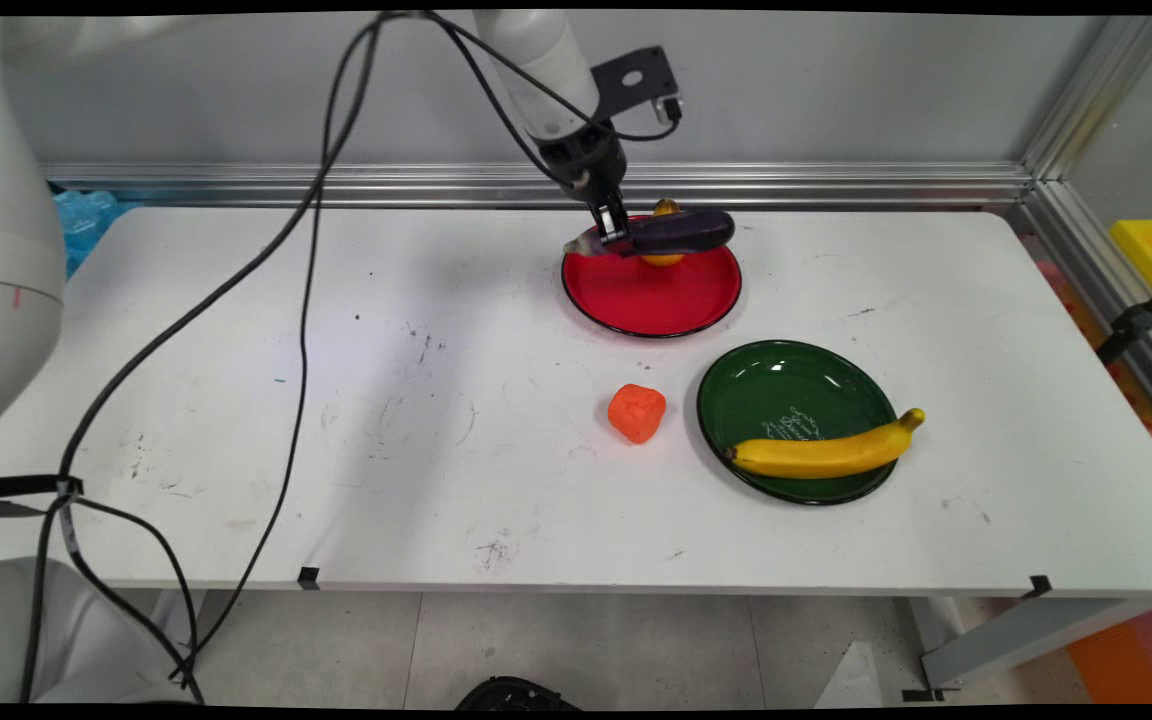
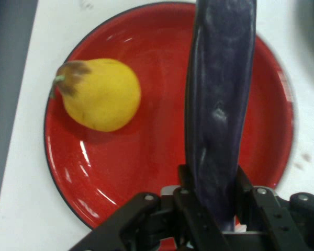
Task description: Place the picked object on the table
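Observation:
My gripper [image 1: 614,232] [image 2: 212,201] is shut on a dark purple eggplant [image 1: 681,232] [image 2: 220,99], gripping it near one end. The eggplant hangs level over the far part of the red plate [image 1: 651,300] [image 2: 152,157]. A yellow pear [image 1: 663,258] [image 2: 99,94] lies on that plate, beside the eggplant in the hand view and mostly hidden behind it in the main view.
A green plate [image 1: 786,390] with a banana [image 1: 826,452] across its near rim sits right of centre. An orange lumpy fruit [image 1: 637,411] lies on the table just left of it. Black cables [image 1: 306,300] hang over the table's left half.

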Robot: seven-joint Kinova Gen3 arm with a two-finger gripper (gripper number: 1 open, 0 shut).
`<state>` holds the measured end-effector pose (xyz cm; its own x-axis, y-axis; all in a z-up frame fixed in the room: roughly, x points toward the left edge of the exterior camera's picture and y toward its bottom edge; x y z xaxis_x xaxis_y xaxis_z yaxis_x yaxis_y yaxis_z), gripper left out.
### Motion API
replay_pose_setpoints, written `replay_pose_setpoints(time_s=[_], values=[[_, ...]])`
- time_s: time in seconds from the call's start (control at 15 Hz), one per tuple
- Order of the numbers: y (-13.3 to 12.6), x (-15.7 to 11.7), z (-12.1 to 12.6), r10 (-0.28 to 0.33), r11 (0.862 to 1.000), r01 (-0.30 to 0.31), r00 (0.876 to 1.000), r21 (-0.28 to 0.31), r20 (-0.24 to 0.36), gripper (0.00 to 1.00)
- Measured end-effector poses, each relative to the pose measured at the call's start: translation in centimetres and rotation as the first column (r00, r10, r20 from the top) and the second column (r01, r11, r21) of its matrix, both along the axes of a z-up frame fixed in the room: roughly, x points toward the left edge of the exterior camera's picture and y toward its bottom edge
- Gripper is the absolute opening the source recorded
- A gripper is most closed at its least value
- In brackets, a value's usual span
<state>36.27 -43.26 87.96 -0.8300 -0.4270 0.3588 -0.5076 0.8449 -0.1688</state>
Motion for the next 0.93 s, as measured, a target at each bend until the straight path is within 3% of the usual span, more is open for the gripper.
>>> replay_pose_setpoints(time_s=[0.47,0.93], values=[[7.7,-0.9,3.6,-0.127,0.991,0.128,0.991,0.042,-0.037,0.0],[14.3,-2.1,2.8,-0.198,0.974,0.202,0.979,0.098,-0.055,0.0]])
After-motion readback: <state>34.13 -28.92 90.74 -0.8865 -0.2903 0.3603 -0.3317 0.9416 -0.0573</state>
